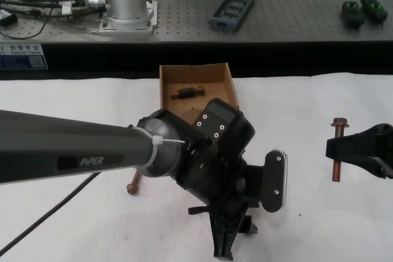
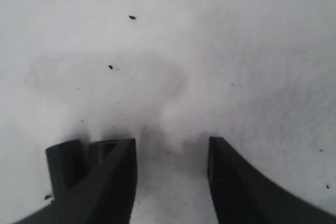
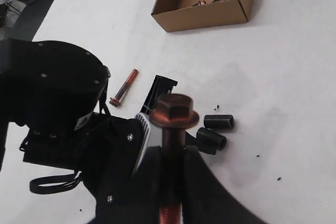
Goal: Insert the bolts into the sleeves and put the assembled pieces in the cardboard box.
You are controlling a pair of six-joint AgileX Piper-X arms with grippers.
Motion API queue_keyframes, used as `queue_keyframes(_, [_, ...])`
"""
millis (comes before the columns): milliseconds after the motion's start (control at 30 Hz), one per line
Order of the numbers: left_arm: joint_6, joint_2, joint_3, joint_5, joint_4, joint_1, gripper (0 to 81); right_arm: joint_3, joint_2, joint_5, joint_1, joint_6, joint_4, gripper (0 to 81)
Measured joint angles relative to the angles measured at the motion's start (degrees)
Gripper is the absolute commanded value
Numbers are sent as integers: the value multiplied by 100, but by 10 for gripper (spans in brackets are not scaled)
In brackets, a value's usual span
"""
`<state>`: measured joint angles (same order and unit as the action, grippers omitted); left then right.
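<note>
Might well close on bare cloth: left gripper (image 2: 169, 148) spread wide, holding nothing, with 2 black sleeves (image 2: 65, 163) just outside 1 finger (image 2: 113, 182), not in the gap. Could also nudge them into a roll (short cylinders, loose on the cloth). Down near the table's (image 1: 319, 231) front edge, about the middle. Right gripper (image 3: 170, 163) clamped on a bolt (image 3: 176, 114), head up, raised near the right edge; might tilt or slip if pressed crooked into a sleeve. Cardboard box (image 1: 195, 70) at the far edge, middle, assembled pieces (image 1: 187, 93) inside. 1 spare bolt (image 1: 134, 182) on the cloth, left of the middle. In the way: the left arm's bulk, crowding the sleeves, between held bolt and spare bolt.
</note>
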<state>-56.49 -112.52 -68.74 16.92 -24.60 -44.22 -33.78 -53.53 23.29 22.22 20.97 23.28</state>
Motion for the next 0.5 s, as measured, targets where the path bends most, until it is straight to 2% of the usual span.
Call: queue_keyframes(500, [-9,-240,-497,-85,-96,-13,313,0,0,0,0,-37,49,11])
